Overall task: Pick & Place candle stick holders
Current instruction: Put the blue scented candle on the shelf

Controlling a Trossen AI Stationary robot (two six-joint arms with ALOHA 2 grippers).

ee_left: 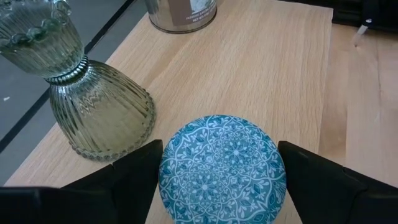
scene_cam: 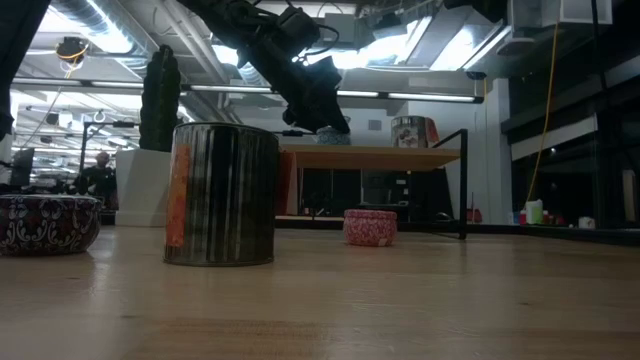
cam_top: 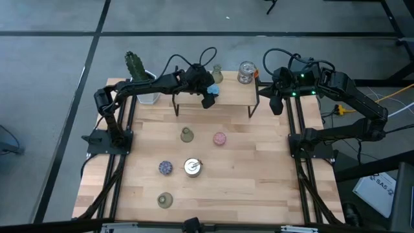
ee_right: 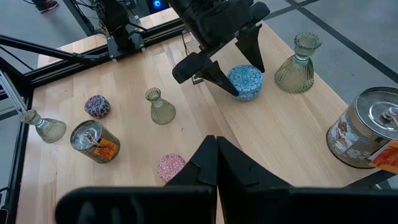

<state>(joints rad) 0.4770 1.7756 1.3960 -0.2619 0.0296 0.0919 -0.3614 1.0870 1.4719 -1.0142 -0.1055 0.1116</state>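
A round blue patterned candle stick holder stands on its base on the raised wooden shelf at the far side, and my left gripper is closing around it. Beside it on the shelf stand an olive-green flared holder and a silvery cup. On the table below rest a green holder, a pink one, a dark speckled one, a silvery cup and another green one. My right gripper hangs shut in the air by the shelf's right end. My left gripper has the blue holder's round side wall between its two fingers, one finger on each opposite side. The fingers slant down from the table's left. The holder stands upright with its base on the shelf.
A white pot with a green cactus stands at the far left beside the shelf. The shelf rests on thin black legs. Bare wood lies at the table's near right.
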